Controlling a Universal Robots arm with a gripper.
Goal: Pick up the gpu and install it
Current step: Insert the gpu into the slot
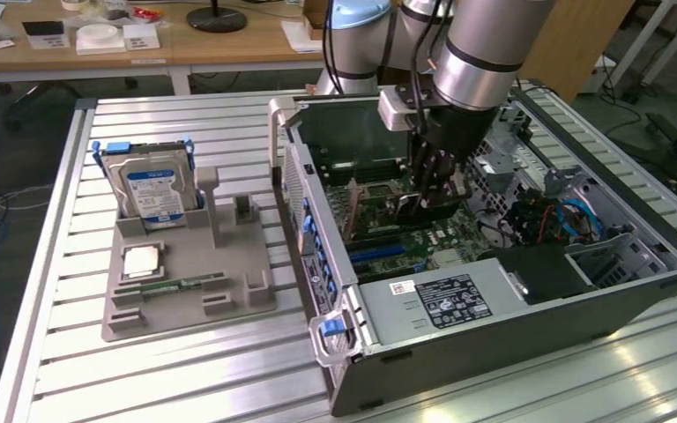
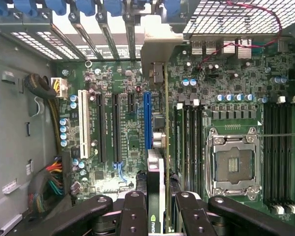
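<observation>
The gpu shows edge-on in the wrist view, a thin card with a pale metal bracket at its far end. My gripper is shut on it, black fingers pressing on both sides. The card hangs over the green motherboard, lined up just beside the long blue slot. Whether it touches the slot I cannot tell. In the exterior view the gripper reaches down into the open computer case, with the gpu dark between its fingers above the board.
A grey holder on the slatted table at the exterior view's left carries a hard drive, a processor chip and a memory stick. Inside the case are the processor socket, memory slots, cables and a labelled silver box.
</observation>
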